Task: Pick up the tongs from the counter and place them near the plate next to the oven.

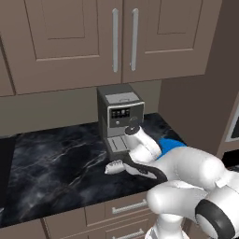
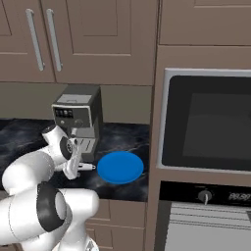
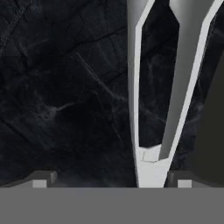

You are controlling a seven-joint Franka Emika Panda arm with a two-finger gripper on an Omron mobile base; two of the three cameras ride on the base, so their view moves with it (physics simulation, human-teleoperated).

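looking across the whole scene now, and the biggest thing in it is the oven (image 2: 211,122), dark glass door set in its tall brown cabinet on the right, with the black veined bench (image 1: 56,163) running up to it. on the bench stands the grey coffee machine (image 1: 119,114), and just beside its base, toward the oven, lies the blue plate (image 2: 120,166), flat, bare, nothing on it as far as the base views show. down to the small stuff: the tongs (image 3: 153,109) are lying on the bench right by the foot of the coffee machine, one pale end poking out to the left of the wrist in the left base view, the other tip reaching toward the plate in the right one, near it, though whether it touches the rim is hard to say. the jaws (image 3: 111,179) are spread wide, one dark tip on either side at the bottom of the hand view, and nothing is gripped; the hinge end of the tongs sits nearer the right-hand tip, both arms fanning away from it. by my read this is a light, stiff, springy thing, smooth metal and likely slippery, so a pinch across both arms near the hinge looks the safest hold, where it is narrow and will not splay. with the tongs down next to the plate and the jaws clear of them, the placing looks about done.
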